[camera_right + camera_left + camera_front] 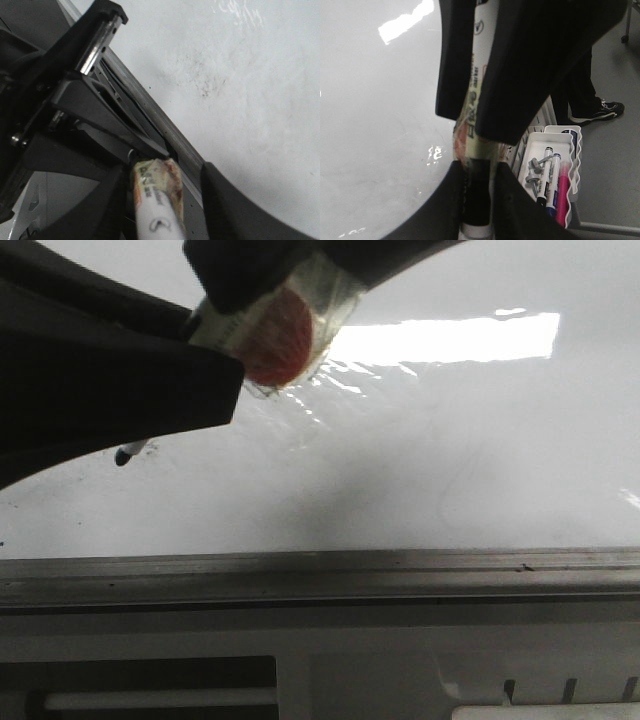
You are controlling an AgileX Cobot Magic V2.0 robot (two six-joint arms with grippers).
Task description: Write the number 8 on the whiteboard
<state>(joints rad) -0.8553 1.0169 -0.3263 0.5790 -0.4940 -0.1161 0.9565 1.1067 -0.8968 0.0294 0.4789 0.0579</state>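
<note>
While the whiteboard (450,470) fills most of the front view with no drawn 8 discernible, the left pincer (475,125) at upper left is clamped on a white marker (479,90) wrapped in tape, its dark tip (124,454) at the board, and the right pincer (160,200) stands spread around the marker's end.

Printed lettering on the taped marker (476,87) barrel, with the word "marker" readable, nothing else legible
</note>
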